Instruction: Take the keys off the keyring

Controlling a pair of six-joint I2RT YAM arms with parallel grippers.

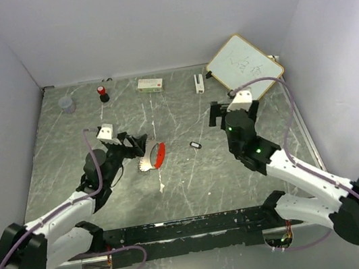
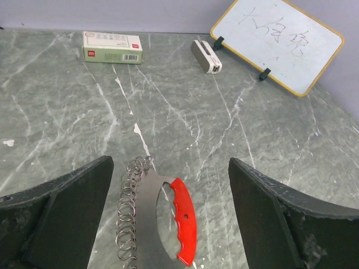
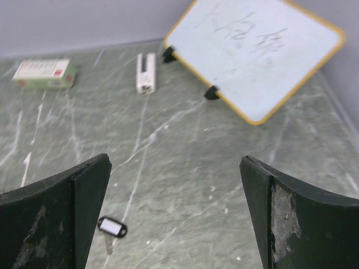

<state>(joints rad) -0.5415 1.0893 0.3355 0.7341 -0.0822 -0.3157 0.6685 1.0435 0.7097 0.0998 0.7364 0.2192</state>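
Observation:
A flat silver metal holder with a red grip [image 2: 184, 218] lies on the table, with a row of small silver rings [image 2: 128, 218] along its left edge. In the top view [image 1: 157, 155] it lies just right of my left gripper [image 1: 138, 152]. In the left wrist view my left gripper [image 2: 170, 185] is open, one finger on each side of the holder. A single key with a black-framed white tag [image 1: 195, 145] lies apart, mid-table, and shows by the left finger in the right wrist view [image 3: 112, 227]. My right gripper [image 1: 220, 113] is open and empty [image 3: 175, 185]. No fanned bunch of keys shows.
A green-white box [image 1: 149, 83], a small white device [image 1: 198, 82] and a leaning yellow-framed whiteboard [image 1: 244, 66] stand along the back. A red-capped black bottle [image 1: 103, 93] and a clear cup [image 1: 67, 104] stand at the back left. Walls close three sides.

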